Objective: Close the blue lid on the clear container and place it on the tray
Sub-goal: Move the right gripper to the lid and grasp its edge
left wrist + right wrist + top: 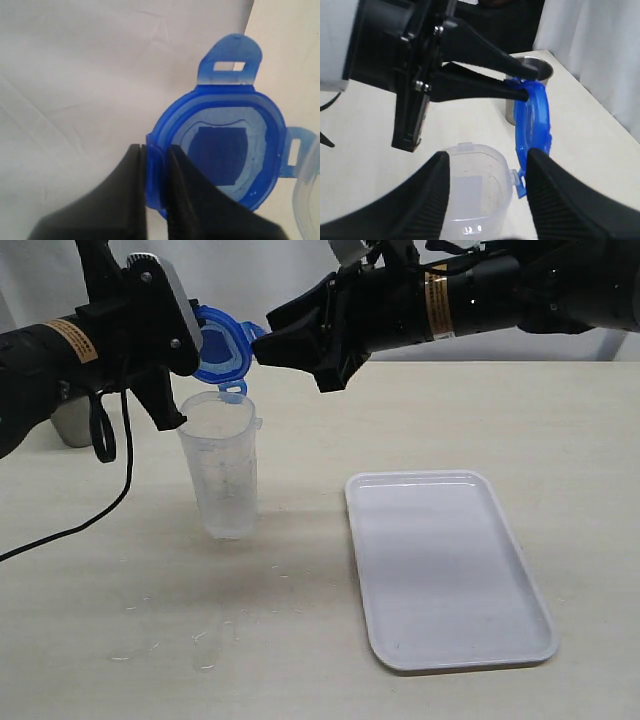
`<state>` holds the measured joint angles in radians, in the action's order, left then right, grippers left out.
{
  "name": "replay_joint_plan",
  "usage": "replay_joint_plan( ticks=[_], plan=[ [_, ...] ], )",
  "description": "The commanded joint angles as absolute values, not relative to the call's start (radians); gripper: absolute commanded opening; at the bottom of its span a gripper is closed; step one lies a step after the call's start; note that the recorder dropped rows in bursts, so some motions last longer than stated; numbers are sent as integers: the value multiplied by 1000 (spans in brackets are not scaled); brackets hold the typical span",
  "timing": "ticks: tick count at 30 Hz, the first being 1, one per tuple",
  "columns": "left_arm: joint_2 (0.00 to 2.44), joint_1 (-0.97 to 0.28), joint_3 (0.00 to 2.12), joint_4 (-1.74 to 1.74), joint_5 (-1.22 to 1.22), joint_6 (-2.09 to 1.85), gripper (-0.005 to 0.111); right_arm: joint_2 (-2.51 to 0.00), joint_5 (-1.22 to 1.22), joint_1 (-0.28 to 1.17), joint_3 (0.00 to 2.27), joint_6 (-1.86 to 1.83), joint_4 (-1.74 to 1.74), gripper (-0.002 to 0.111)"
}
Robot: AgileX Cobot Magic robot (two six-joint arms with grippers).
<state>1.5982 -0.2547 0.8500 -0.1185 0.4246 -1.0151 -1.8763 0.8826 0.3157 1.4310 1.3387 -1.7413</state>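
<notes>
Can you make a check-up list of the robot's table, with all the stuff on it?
Surface: pale table, a few small specks near the front.
Job's things: blue lid held on edge just above the clear container, which stands upright and open; white tray lies apart, nothing on it.
Clutter: metal cup behind the left arm.
Grippers: left gripper shut on the lid's rim; right gripper open beside the lid.
Cables: black cable hanging from the left arm.
Surroundings: white backdrop.
</notes>
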Motion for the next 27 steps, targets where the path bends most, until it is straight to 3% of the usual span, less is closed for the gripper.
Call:
replay_joint_plan(
  ticks=[1, 11, 18, 23, 27],
  plan=[
    [1596, -256, 851, -122, 447, -1010, 0, -1903, 888, 318, 1441, 1337, -1744, 46],
    [1596, -256, 851, -121, 450, -1006, 0, -1925, 657, 376, 1442, 1241, -1726, 46],
    [1596, -256, 851, -121, 448, -998, 0, -1925, 644, 385, 1443, 1208, -1681, 46],
    [1596, -256, 851, -121, 448, -998, 0, -1925, 679, 385, 1443, 1189, -1673, 23],
    [1596, -256, 851, -121, 448, -995, 0, -1929, 679, 385, 1443, 1189, -1693, 21]
  ],
)
